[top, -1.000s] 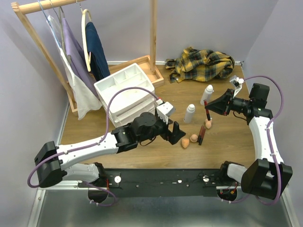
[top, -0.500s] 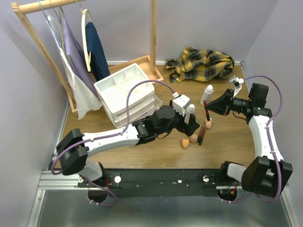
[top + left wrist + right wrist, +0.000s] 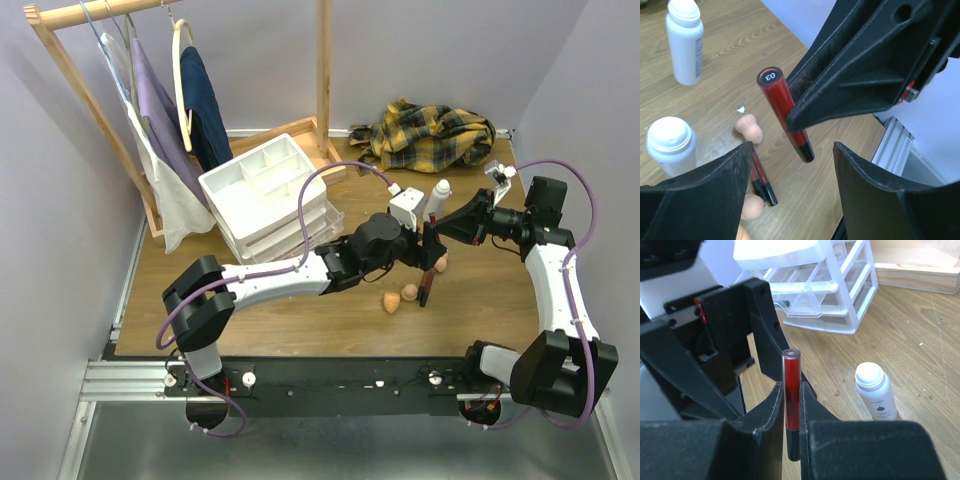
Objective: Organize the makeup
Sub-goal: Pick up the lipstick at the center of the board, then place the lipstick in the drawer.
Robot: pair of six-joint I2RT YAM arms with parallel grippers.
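My right gripper (image 3: 438, 236) is shut on a dark-red stick with a black tip (image 3: 791, 395) and holds it upright above the table. My left gripper (image 3: 427, 252) is open, its jaws on either side of the space just below that stick (image 3: 785, 115), not touching it. Two more sticks (image 3: 760, 180) lie on the wood by peach sponges (image 3: 750, 129) (image 3: 390, 303). One white bottle (image 3: 437, 200) stands behind the grippers. In the left wrist view two bottles show, one far (image 3: 685, 42) and one near (image 3: 670, 145). One bottle also shows in the right wrist view (image 3: 876, 397).
The white drawer unit (image 3: 270, 195) stands at the left middle, under the left arm's cable. The yellow plaid cloth (image 3: 425, 135) lies at the back right. A wooden clothes rack (image 3: 323, 80) with hanging garments fills the back left.
My left arm has swung right, from in front of the drawer unit to the held stick. My right gripper has stayed still with the stick.
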